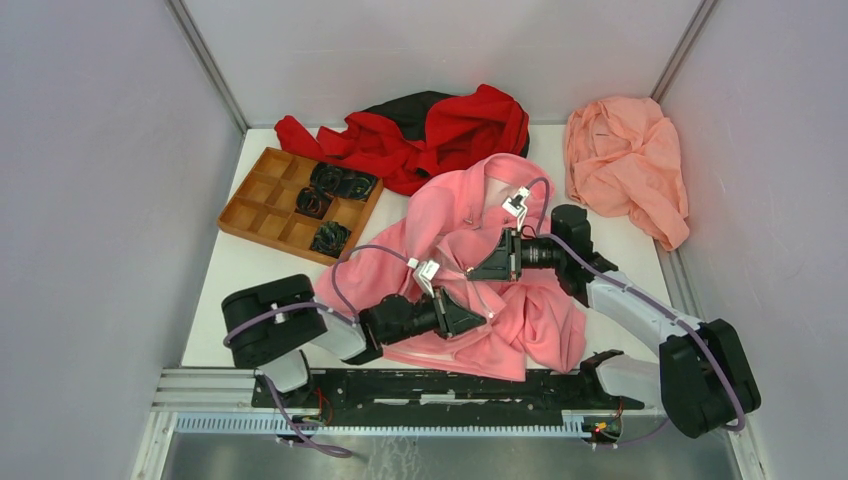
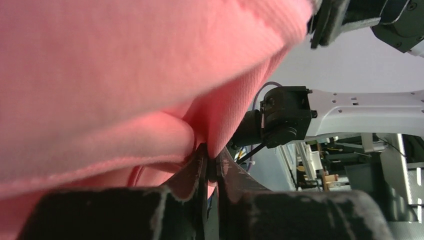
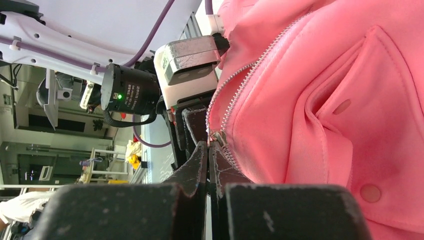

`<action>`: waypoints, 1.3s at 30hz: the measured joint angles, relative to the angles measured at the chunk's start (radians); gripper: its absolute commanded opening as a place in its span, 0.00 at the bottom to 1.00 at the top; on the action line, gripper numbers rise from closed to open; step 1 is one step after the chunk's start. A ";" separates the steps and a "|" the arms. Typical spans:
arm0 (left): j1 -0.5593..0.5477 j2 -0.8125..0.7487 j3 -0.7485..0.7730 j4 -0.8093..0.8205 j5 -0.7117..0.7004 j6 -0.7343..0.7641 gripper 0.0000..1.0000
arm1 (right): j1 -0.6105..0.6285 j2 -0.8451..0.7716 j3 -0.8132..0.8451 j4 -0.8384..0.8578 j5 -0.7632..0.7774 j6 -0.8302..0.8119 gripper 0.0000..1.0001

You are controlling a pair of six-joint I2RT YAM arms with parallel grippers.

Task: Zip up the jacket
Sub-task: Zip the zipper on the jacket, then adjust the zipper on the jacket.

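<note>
jacket (image 1: 535, 315) lies crumpled on the table (image 1: 250, 270), centre to near-right, just ahead of the arm bases, with both arms reaching into its front. left gripper (image 1: 478, 320) comes in from the left, low over the near part of the jacket. in the left wrist view the left gripper (image 2: 210, 155) has its fingers drawn almost together, a fold of jacket (image 2: 125, 75) fabric nipped at the tips and the rest of the cloth bulging above and filling most of that view. right gripper (image 1: 476, 272) sits just behind the left one, pointing left across the jacket's middle. in the right wrist view the right gripper (image 3: 207, 147) is closed to a hairline slit, and the zipper pull (image 3: 217, 136) sits right at the tips, touching them and apparently pinched there. zipper teeth (image 3: 240, 85) run up and to the right from the pull along the edge of the jacket (image 3: 325, 100). two snap buttons (image 3: 370, 192) show on the fabric to the right. behind the jacket lie a red-and-black garment (image 1: 440, 130) and, far right, a salmon cloth (image 1: 625, 160). a wooden tray (image 1: 270, 195) sits far left, apart from the jacket.
</note>
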 measured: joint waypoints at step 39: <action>-0.045 -1.027 0.087 -1.146 -0.393 0.755 1.00 | 0.004 -0.073 -0.078 0.124 -0.002 -0.146 0.02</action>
